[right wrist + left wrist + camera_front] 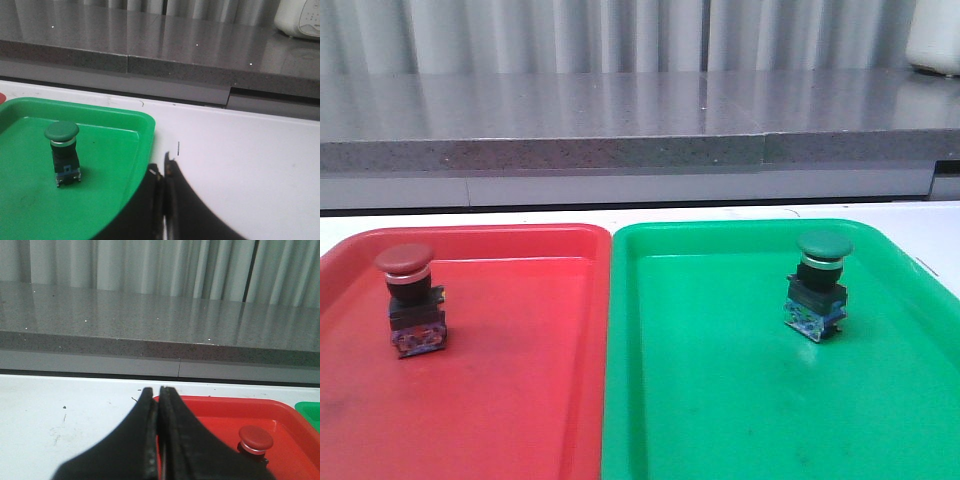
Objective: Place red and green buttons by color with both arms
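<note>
Jaws of both grippers closed, holding nothing

Two trays side by side: one red tray (520, 400) on the left, one green tray (720, 400) on the right. Two buttons: one red button (408, 300), one green button (820, 285).

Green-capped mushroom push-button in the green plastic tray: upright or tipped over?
Upright: the green-capped mushroom push-button stands on its bluish base, cap on top, inside the green plastic tray.
</note>
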Action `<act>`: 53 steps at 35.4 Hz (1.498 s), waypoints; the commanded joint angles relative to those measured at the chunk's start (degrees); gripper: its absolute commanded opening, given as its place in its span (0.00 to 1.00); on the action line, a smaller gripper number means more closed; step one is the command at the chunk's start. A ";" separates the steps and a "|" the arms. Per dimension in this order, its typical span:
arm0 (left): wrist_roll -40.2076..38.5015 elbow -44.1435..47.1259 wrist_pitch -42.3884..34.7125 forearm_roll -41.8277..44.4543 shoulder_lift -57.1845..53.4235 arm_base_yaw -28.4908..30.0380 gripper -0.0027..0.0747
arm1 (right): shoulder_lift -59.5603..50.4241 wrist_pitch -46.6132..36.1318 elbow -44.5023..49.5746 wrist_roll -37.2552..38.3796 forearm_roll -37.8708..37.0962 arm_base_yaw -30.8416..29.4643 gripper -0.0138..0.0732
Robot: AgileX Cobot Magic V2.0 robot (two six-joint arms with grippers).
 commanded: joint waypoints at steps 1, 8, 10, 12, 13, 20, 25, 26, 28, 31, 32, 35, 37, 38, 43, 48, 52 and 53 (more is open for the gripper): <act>-0.41 1.38 -4.87 -0.43 -0.93 -0.37 0.01 | -0.91 -5.23 -0.43 0.07 0.18 -0.32 0.08; -0.41 1.38 -4.87 -0.43 -0.93 -0.37 0.01 | -0.91 -5.94 -0.43 0.07 0.18 -0.32 0.08; -0.41 1.38 -4.87 -0.43 -0.93 -0.37 0.01 | -0.91 -6.63 -0.39 0.22 0.45 -0.32 0.08; -0.41 1.38 -4.87 -0.43 -0.93 -0.37 0.01 | -0.96 -7.26 -0.39 1.28 0.07 -0.32 0.08; -0.41 1.38 -4.87 -0.43 -0.93 -0.37 0.01 | -0.96 -7.78 -0.39 2.39 -0.48 -0.32 0.08; -0.41 1.38 -4.87 -0.43 -0.93 -0.37 0.01 | -0.96 -8.27 -0.36 12.20 -4.98 -0.32 0.08; -0.41 1.38 -4.87 -0.43 -0.93 -0.37 0.01 | -0.96 -7.78 -0.36 12.15 -5.15 -1.17 0.08; -0.41 1.38 -4.87 -0.43 -0.93 -0.37 0.01 | -0.96 -7.41 -0.36 12.15 -5.15 -1.53 0.08; -0.41 1.38 -4.87 -0.43 -0.93 -0.37 0.01 | -0.96 -7.12 -0.36 12.15 -5.15 -1.99 0.08; -0.41 1.38 -4.87 -0.43 -0.93 -0.37 0.01 | -0.96 -7.07 -0.36 12.15 -5.15 -2.01 0.08; -0.41 1.38 -4.87 -0.43 -0.93 -0.37 0.01 | -0.96 -7.01 -0.36 12.15 -5.15 -2.01 0.08; -0.41 1.38 -4.87 -0.43 -0.93 -0.37 0.01 | -0.96 -6.94 -0.36 12.15 -5.15 -1.94 0.08; -0.41 1.38 -4.87 -0.43 -0.93 -0.37 0.01 | -0.96 -6.94 -0.36 12.15 -5.15 -1.94 0.08; -0.41 1.38 -4.87 -0.43 -0.93 -0.37 0.01 | -0.96 -6.94 -0.36 12.15 -5.15 -1.94 0.08; -0.41 1.38 -4.87 -0.43 -0.93 -0.37 0.01 | -0.96 -6.94 -0.36 12.15 -5.15 -1.94 0.08; -0.41 1.38 -4.87 -0.43 -0.93 -0.37 0.01 | -0.96 -6.94 -0.36 12.15 -5.15 -1.94 0.08; -0.41 1.38 -4.87 -0.43 -0.93 -0.37 0.01 | -0.96 -6.94 -0.36 12.15 -5.15 -1.94 0.08; -0.41 1.38 -4.87 -0.43 -0.93 -0.37 0.01 | -0.96 -6.94 -0.36 12.15 -5.15 -1.94 0.08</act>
